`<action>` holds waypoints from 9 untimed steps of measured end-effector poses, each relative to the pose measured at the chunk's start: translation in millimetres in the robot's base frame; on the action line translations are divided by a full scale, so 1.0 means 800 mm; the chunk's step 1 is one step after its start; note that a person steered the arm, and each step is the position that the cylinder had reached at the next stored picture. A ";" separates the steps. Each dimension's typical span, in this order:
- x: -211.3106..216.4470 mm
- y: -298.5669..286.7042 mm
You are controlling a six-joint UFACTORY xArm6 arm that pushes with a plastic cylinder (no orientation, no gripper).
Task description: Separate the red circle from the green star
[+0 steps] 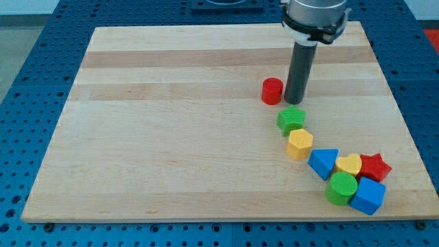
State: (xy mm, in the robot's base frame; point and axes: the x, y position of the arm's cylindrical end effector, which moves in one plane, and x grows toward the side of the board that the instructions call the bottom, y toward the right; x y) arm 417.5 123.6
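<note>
The red circle (pixel 272 90) sits on the wooden board (pixel 171 123), right of the middle. The green star (pixel 291 119) lies just below and to its right, a small gap apart. My tip (pixel 294 102) stands right beside the red circle on its right side, just above the green star, close to both.
A yellow hexagon (pixel 300 144) touches the green star from below. Further down to the right lie a blue triangle (pixel 323 163), a yellow heart (pixel 349 165), a red star (pixel 374 167), a green circle (pixel 341 188) and a blue block (pixel 368 196), clustered near the board's bottom right edge.
</note>
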 end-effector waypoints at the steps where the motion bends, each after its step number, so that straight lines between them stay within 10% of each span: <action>1: 0.003 0.041; 3: 0.018 0.066; 9: 0.100 -0.150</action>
